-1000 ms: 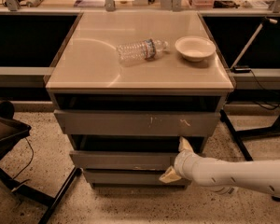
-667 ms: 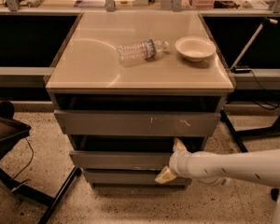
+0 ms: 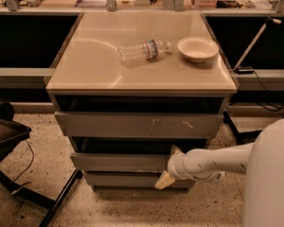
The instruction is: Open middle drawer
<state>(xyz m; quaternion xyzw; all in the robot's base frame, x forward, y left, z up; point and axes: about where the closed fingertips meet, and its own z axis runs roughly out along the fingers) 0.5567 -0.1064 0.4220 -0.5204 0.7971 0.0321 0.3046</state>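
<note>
Now the pincer (image 3: 169, 167) sits further left along the middle drawer (image 3: 118, 162) than a second ago, spread wide, one finger above and one below the front's right end. That drawer, second below the counter (image 3: 85, 70), juts out slightly, as before.

Warm, dimmish light falls from above, leaving a broad curved sheen on the tabletop (image 3: 85, 65) toward 10 o'clock. The drawer recesses (image 3: 137, 104) sink into deep shadow. The gripper (image 3: 166, 167), at 5 o'clock against the middle drawer (image 3: 118, 162), glows pale (its arm (image 3: 217, 161) looks nearly washed out).
</note>
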